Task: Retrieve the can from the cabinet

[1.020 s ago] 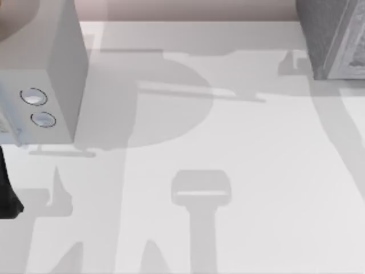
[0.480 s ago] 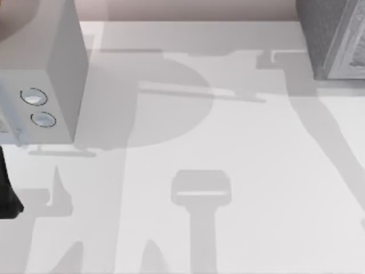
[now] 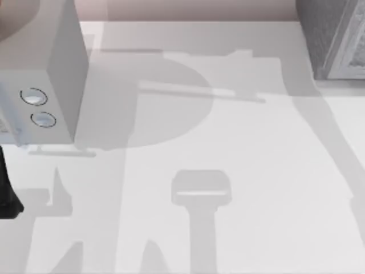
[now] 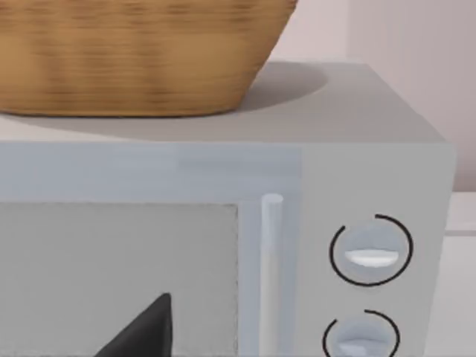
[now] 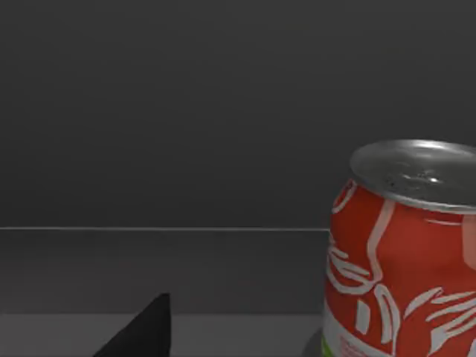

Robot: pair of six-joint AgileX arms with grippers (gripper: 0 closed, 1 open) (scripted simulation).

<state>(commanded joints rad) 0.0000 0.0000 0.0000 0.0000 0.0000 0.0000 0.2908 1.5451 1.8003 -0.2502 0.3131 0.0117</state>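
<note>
The can (image 5: 405,256) stands upright inside the dark cabinet (image 3: 331,37), which sits at the counter's (image 3: 228,160) far right corner. The right tool (image 5: 141,331) is inside the cabinet near the can — one black fingertip shows, apart from it; whether the tool is open I cannot tell. The left tool (image 4: 141,331) hovers before the grey box (image 3: 54,68) with two dials at the counter's left — its state I cannot tell. A wicker basket (image 4: 141,56) rests on that box.

Left arm (image 3: 7,188) dark, parked at nine o'clock in the top view. One black fingertip (image 4: 141,331) of left hand, another (image 5: 141,331) of right hand, in wrist views.
</note>
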